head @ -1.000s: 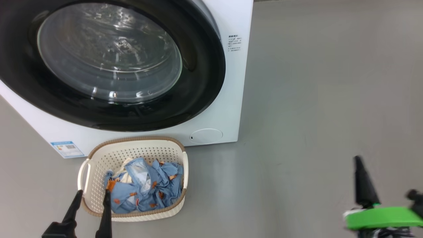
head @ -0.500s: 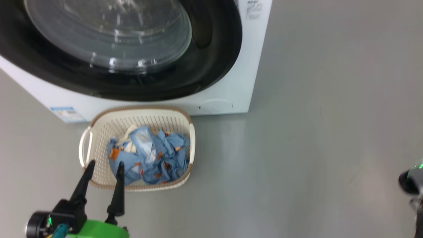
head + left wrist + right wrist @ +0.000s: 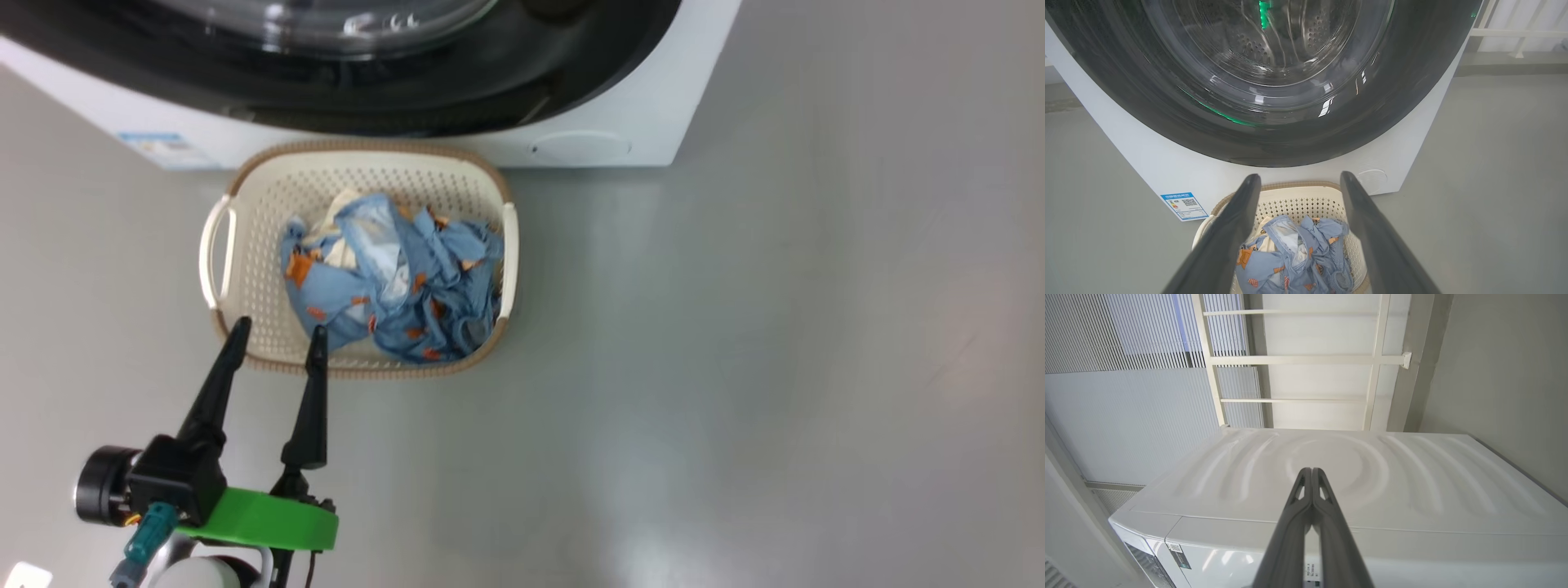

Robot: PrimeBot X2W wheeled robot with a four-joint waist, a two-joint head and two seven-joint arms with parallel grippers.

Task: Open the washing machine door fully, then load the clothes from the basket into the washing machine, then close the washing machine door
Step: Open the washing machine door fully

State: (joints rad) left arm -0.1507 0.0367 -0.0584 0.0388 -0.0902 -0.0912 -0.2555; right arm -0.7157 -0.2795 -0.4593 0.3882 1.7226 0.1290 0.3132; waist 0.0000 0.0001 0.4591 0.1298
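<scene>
The washing machine door [image 3: 1274, 81] is shut, straight behind the basket [image 3: 245, 212]. My head view cuts it off to just the bottom arc of the black ring and the lower edge of the glass. The left wrist view gets way more of it: the glass bowl and the drum holes behind it, though its top is cropped there too.

The clothes [image 3: 392, 278] are heaped in the basket, more toward its right side, with the cream piece mostly buried under blue. The basket sits just in front of the washing machine [image 3: 1167, 171]; can't tell if they touch.

My left pincer [image 3: 279, 327] is spread wide with nothing in it, tips over the basket's near left corner. The floor [image 3: 735, 367] right of the basket is wide open. My right pincer [image 3: 1311, 470] is clenched on nothing, pointing at a ribbed white panel [image 3: 1372, 477] of the machine.
</scene>
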